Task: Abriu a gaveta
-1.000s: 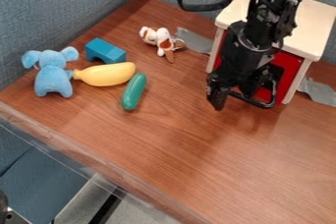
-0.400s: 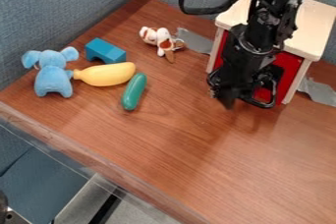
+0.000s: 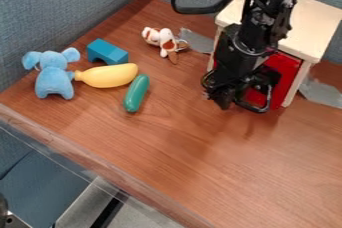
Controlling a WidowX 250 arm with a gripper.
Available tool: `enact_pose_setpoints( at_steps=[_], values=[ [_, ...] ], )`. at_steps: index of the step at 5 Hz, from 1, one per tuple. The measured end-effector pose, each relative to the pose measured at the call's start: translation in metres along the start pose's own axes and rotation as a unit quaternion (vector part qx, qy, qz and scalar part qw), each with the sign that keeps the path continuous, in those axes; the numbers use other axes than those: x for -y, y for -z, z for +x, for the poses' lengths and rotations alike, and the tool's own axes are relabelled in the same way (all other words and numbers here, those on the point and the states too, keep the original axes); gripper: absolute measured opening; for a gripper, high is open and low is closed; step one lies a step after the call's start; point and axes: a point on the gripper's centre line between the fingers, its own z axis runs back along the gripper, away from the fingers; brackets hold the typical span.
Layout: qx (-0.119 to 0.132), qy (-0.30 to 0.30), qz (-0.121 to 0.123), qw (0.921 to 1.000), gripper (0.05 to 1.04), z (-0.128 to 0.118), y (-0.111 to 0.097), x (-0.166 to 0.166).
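Observation:
The gripper [image 3: 224, 99] hangs low at the upper right, in front of a small cream-topped cabinet [image 3: 310, 27]. Red drawer front [image 3: 286, 69] shows behind and to the right of the arm, standing slightly out from the cabinet frame at its lower part. A black looped handle [image 3: 266, 103] is on that front, right beside the gripper; whether the two touch I cannot tell. Much of the drawer is hidden behind the arm.
To the left lie a green toy [image 3: 136, 93], a yellow banana-like toy [image 3: 109, 76], a blue block [image 3: 107, 52] and a blue plush [image 3: 53, 75]. A brown-and-white plush [image 3: 165, 41] sits farther back. Grey tape [image 3: 322, 93] lies by the cabinet's right leg.
The arm and gripper have moved slightly left. Handle and red front have come left and toward the camera, and the cabinet has shifted a little left too.

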Motion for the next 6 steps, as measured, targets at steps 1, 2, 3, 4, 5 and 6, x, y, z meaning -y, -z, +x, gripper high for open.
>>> enact_pose_setpoints(
  at_steps=[1,2,3,4,5,6],
  values=[
    [0.002,0.001,0.003,1.0,0.255,-0.009,-0.007,-0.01],
    [0.003,0.002,0.0,1.0,0.255,-0.013,-0.01,-0.013],
    [0.003,0.0,0.005,1.0,0.256,-0.021,-0.012,-0.02],
    [0.007,0.001,0.001,1.0,0.255,-0.023,-0.013,-0.025],
    [0.008,0.002,0.004,1.0,0.255,-0.026,-0.011,-0.031],
    [0.011,0.007,0.009,0.9999,0.255,-0.028,-0.016,-0.038]
  ],
)
